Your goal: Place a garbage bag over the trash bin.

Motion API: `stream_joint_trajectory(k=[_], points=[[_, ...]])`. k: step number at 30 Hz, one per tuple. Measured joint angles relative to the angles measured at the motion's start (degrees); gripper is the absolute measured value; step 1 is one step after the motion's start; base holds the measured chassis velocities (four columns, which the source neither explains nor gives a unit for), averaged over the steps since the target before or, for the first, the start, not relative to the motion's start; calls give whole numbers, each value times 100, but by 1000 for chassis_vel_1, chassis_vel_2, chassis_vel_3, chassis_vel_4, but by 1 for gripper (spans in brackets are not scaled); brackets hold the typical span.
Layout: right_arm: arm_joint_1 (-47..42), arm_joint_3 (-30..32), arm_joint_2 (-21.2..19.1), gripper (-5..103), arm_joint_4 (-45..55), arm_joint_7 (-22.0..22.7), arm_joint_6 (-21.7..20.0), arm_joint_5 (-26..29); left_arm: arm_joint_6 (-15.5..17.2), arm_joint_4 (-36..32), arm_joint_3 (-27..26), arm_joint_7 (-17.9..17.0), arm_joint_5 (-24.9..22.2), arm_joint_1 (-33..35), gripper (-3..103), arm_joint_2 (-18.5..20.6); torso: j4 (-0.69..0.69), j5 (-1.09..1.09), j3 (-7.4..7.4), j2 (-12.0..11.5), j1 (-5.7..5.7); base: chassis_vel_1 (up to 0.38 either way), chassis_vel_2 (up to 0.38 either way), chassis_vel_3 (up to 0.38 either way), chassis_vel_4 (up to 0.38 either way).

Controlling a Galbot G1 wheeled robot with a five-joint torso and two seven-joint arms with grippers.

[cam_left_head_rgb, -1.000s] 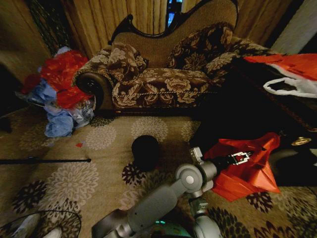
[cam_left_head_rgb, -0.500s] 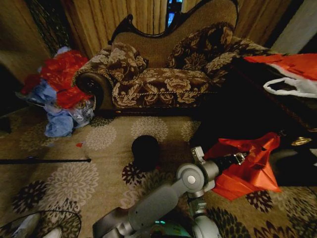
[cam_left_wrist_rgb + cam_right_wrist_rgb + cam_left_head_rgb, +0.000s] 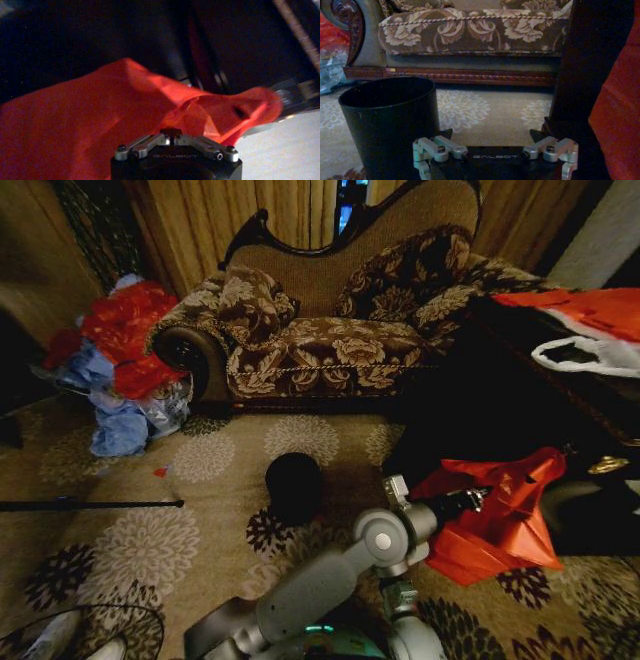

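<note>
Left gripper [image 3: 478, 500] outstretched, jaws clamped on garbage bag [image 3: 500, 520]; right jaws apart.

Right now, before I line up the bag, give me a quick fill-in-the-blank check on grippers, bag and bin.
1. The left gripper is ____ on the garbage bag.
2. The right gripper hangs beside the trash bin with its fingers ____.
3. The trash bin stands ____ on the carpet.
4. In the head view, the garbage bag is on the trash bin's ____ side.
Missing words: shut; open; upright; right.
</note>
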Motion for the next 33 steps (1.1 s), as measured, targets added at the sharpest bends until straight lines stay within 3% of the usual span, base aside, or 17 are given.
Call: stream_joint_trajectory(k=[14, 25, 33], points=[[-136, -76, 11, 100, -125, -168, 171, -154, 196, -371, -317, -65, 25, 279, 0, 1132, 0, -1, 0, 0, 0, 0, 0, 0, 0], [-151, -224, -29, 100, -209, -234, 219, -165, 290, -572, -746, 42, 198, 666, 0, 1755, 0, -1, 0, 0, 0, 0, 0, 0, 0], [-104, -264, -63, 100, -283, -265, 239, -134, 383, -727, -1685, 261, 333, 1218, 0, 2411, 0, 0, 0, 0, 0, 0, 0, 0, 0]])
